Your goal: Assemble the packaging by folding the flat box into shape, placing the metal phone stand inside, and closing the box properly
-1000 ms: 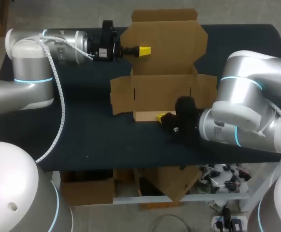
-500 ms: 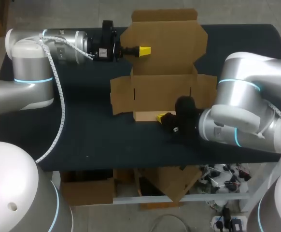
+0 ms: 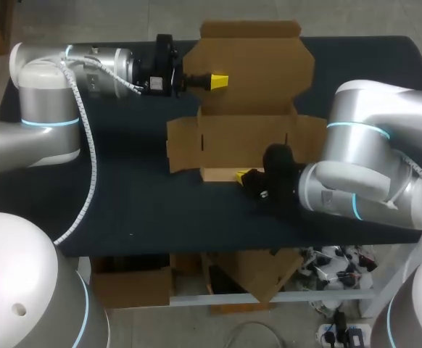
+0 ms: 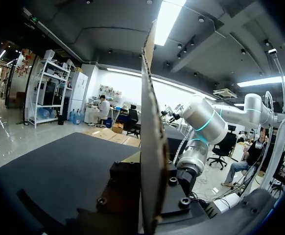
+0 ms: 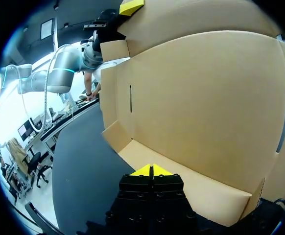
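Head view: our left gripper point(image 3: 218, 77) clamps the box point(image 3: 251, 134) by its lid, upright for loading; our right gripper point(image 3: 241, 176), tips pressed together, pins the front flap point(image 3: 217, 174) flat.

Brown cardboard box point(image 3: 247, 138) sits mid-table point(image 3: 124, 188), half-formed and open. Lid panel stands up at the far side, side flaps splay out left and right, a low front wall is raised, slots cut in its panels.
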Action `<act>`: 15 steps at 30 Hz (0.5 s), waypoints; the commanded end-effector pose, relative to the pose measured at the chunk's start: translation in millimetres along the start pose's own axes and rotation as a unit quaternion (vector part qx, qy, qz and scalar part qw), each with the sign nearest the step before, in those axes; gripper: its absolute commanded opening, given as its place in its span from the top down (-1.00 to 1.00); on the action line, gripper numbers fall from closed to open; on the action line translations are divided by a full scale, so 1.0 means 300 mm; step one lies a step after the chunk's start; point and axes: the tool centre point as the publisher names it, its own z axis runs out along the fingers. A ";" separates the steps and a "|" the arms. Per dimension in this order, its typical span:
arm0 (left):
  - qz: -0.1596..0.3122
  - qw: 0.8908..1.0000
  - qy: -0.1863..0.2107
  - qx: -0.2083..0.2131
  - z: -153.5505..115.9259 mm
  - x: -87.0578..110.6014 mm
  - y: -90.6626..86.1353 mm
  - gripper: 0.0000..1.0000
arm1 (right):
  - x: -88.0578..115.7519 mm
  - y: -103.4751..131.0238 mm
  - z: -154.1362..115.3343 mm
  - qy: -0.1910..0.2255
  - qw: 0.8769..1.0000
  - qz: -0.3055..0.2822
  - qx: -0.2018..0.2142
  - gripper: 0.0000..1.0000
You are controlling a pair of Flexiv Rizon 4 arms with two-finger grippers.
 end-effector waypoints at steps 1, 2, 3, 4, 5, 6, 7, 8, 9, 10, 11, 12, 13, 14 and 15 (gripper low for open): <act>0.004 1.000 -0.001 0.002 -0.004 0.018 0.017 1.00 | 0.006 -0.010 0.017 -0.007 1.000 0.000 -0.003 1.00; 0.005 1.000 -0.001 0.002 -0.005 0.022 0.020 1.00 | 0.006 -0.010 0.017 -0.007 1.000 0.000 -0.003 1.00; 0.007 1.000 0.000 0.001 -0.005 0.027 0.023 1.00 | 0.006 -0.010 0.017 -0.007 1.000 0.000 -0.003 1.00; 0.008 1.000 0.000 0.001 -0.006 0.031 0.026 1.00 | 0.006 -0.010 0.017 -0.007 1.000 0.000 -0.003 1.00; 0.009 1.000 0.000 0.001 -0.006 0.034 0.029 1.00 | 0.006 -0.010 0.017 -0.007 1.000 0.000 -0.003 1.00; 0.011 1.000 0.001 0.001 -0.006 0.038 0.032 1.00 | 0.006 -0.010 0.017 -0.007 1.000 0.000 -0.003 1.00; 0.012 1.000 0.002 0.001 -0.006 0.042 0.035 1.00 | 0.006 -0.010 0.017 -0.007 1.000 0.000 -0.003 1.00; 0.013 1.000 0.002 0.001 -0.006 0.045 0.038 1.00 | 0.006 -0.010 0.017 -0.007 1.000 0.000 -0.003 1.00; 0.014 1.000 0.003 0.001 -0.005 0.047 0.040 1.00 | 0.006 -0.010 0.017 -0.007 1.000 0.000 -0.003 1.00; 0.014 1.000 0.003 0.001 -0.005 0.049 0.043 1.00 | 0.006 -0.010 0.017 -0.007 1.000 0.000 -0.003 1.00; 0.015 1.000 0.004 0.001 -0.004 0.051 0.045 1.00 | 0.006 -0.010 0.017 -0.007 1.000 0.000 -0.003 1.00; 0.015 1.000 0.004 0.001 -0.004 0.053 0.046 1.00 | 0.006 -0.010 0.017 -0.007 1.000 0.000 -0.003 1.00; 0.015 1.000 0.004 0.001 -0.004 0.054 0.048 1.00 | 0.006 -0.010 0.017 -0.007 1.000 0.000 -0.003 1.00; 0.016 1.000 0.004 0.002 -0.004 0.056 0.052 1.00 | 0.006 -0.010 0.017 -0.007 1.000 0.000 -0.003 1.00; 0.016 1.000 0.004 0.002 -0.003 0.057 0.055 1.00 | 0.006 -0.010 0.017 -0.007 1.000 0.000 -0.003 1.00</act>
